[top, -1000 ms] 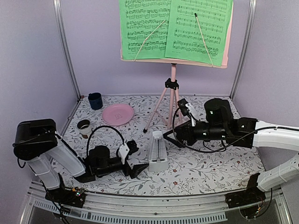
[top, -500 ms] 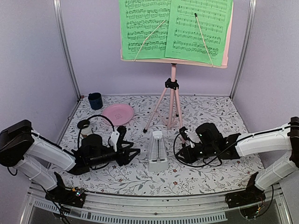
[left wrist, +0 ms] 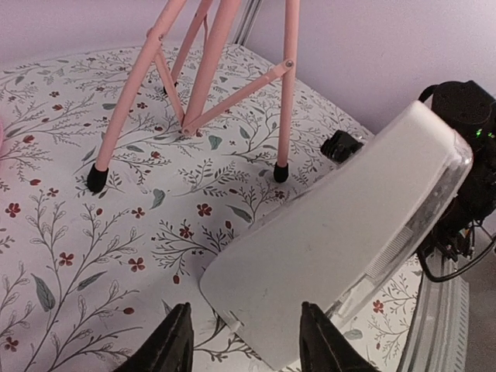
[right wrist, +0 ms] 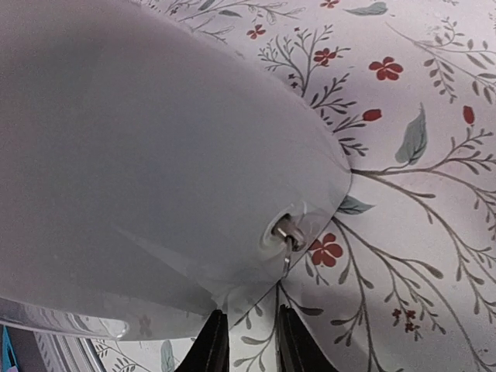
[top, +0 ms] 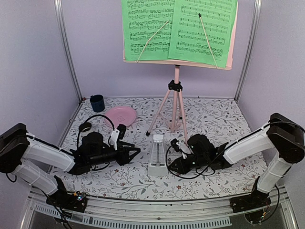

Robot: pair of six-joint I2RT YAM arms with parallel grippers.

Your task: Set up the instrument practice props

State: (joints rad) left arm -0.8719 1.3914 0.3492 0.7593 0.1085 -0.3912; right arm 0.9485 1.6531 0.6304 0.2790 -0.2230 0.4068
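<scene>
Left fingers stand parted, and the corner of the white metronome lies just beyond the gap. From above they stop just short of its base, so nothing is grasped. Right fingers are drawn almost together. Only a narrow strip of the flowered desk shows between them, and they hold nothing.

The right wrist camera alone shows a small metal winding key on the metronome's side, just ahead of those fingers. The left wrist camera shows the black feet of the pink music stand planted on the cloth behind the metronome. It also shows the dark wrist of the right arm on the far side.

Only the top camera takes in the whole scene. There the metronome stands on the desk between the two arms and in front of the tripod. The right fingers sit low at its base, though contact cannot be told. The left fingers are just beside it. High on the stand, two green sheet-music pages lie side by side, each crossed by a thin wire arm.

Near the back left corner stands a dark blue cup; its contents cannot be made out. A pink plate lies flat nearby. A small cup with a dark inside sits behind the left arm's cable.
</scene>
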